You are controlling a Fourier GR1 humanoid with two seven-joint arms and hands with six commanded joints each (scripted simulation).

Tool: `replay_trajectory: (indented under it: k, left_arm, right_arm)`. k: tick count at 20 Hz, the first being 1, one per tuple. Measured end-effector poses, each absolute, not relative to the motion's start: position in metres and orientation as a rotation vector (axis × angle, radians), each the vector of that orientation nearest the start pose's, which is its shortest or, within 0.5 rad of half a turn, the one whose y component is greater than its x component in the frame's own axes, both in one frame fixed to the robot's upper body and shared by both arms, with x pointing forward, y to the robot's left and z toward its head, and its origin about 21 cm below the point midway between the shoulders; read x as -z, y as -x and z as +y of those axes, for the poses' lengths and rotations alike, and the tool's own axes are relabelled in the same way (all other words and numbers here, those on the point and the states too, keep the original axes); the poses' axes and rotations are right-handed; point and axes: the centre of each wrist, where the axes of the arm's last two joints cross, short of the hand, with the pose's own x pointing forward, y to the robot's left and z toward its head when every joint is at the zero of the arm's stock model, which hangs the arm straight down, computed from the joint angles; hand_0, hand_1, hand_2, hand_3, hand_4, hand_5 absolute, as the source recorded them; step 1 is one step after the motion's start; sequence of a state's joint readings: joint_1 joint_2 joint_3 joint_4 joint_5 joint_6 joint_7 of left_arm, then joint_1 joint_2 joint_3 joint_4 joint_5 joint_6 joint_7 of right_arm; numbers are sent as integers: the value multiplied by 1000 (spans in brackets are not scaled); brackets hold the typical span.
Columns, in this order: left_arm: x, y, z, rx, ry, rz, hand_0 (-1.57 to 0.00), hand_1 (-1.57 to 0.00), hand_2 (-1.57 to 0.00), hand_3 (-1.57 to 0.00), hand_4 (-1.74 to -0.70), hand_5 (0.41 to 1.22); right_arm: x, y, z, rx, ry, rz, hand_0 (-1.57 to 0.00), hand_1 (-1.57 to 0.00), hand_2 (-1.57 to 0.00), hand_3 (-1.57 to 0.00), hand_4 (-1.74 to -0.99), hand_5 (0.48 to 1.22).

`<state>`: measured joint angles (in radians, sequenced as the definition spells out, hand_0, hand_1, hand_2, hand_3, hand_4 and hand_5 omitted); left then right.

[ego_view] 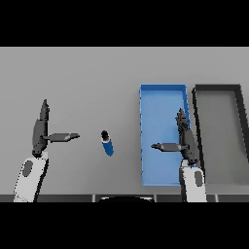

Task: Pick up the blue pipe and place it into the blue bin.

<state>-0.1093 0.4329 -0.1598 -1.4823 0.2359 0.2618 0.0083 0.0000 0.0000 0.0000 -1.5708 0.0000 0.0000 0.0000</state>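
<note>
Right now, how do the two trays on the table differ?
The blue bin has bright blue walls and floor; the dark bin has a black rim and a grey floor. The blue bin sits nearer the blue pipe, the dark one at the far right. Both are rectangular, side by side, with nothing visibly inside.

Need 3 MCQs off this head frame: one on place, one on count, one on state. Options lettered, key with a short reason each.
1. Where does the blue pipe lie?
A. in the blue bin
B. on the table between the left hand and the blue bin
C. in the dark bin

2. How many bins are on the table?
A. one
B. two
C. three

3. How is the left hand?
A. open, holding nothing
B. curled round the pipe
C. pressing on a bin

Key: 1 B, the pipe rests on grey table left of the blue bin. 2 B, blue bin plus dark bin. 3 A, fingers straight, apart from the pipe.
</note>
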Motion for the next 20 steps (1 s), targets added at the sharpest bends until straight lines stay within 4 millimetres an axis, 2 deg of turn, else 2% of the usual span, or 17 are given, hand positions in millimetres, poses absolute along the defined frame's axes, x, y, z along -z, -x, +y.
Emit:
replay_trajectory:
  k: [6, 8, 10, 15, 18, 20]
  left_arm:
    - [-27, -274, 295, 81, -248, -1563, 1, 1, 1, 1, -966, 593]
    - [-21, -259, 323, 326, -201, -1566, 1, 1, 1, 1, -960, 590]
    - [-22, -257, 334, 409, -173, -1562, 1, 1, 1, 1, -959, 592]
    - [-27, -253, 339, 490, -74, -1575, 1, 1, 1, 1, -976, 584]
    - [-33, -243, 333, 603, 16, -1545, 1, 1, 1, 1, -1026, 549]
    - [-29, -238, 320, 667, 88, -1506, 1, 1, 1, 1, -1071, 522]
  right_arm:
    - [3, -248, -223, 1, -12, -1577, 1, 1, 1, 1, -1205, 629]
    - [-4, -234, -244, -223, 134, -1702, 1, 1, 1, 1, -1197, 627]
    - [-10, -226, -242, -304, 155, -1709, 1, 1, 1, 1, -1193, 622]
    - [-11, -222, -244, -326, 176, -1681, 1, 1, 1, 1, -1192, 621]
    - [-12, -225, -245, -340, 181, -1678, 1, 1, 1, 1, -1179, 616]
    - [-9, -225, -243, -341, 170, -1675, 1, 1, 1, 1, -1174, 616]
